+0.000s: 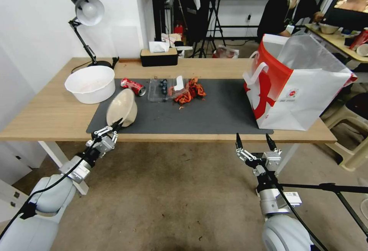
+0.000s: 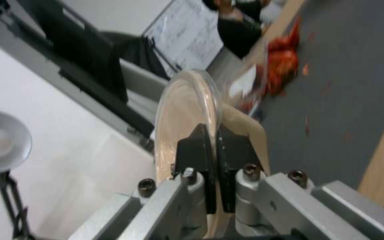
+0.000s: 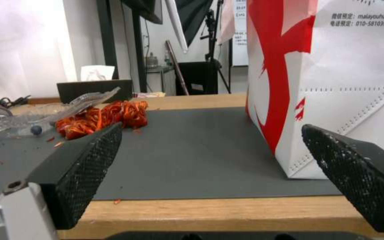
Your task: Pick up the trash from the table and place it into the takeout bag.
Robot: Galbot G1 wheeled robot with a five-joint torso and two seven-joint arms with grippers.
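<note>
My left gripper (image 1: 115,123) is shut on the rim of a beige bowl, which stands tilted on its edge at the near left corner of the dark mat (image 1: 214,113). The left wrist view shows the black fingers (image 2: 192,150) pinching the bowl's rim. A crushed red can (image 1: 133,86), a clear plastic tray (image 1: 163,89) and a pile of orange-red scraps (image 1: 189,91) lie at the mat's far side. The white-and-red takeout bag (image 1: 295,86) stands open at the table's right end. My right gripper (image 1: 255,141) hangs open before the table's front edge, near the bag (image 3: 334,83).
A white bowl (image 1: 91,83) sits on the light-wood table (image 1: 50,113) left of the mat. A desk lamp (image 1: 87,11) and a dark tissue box (image 1: 158,56) stand along the far edge. A tripod leg (image 1: 329,186) crosses by my right arm.
</note>
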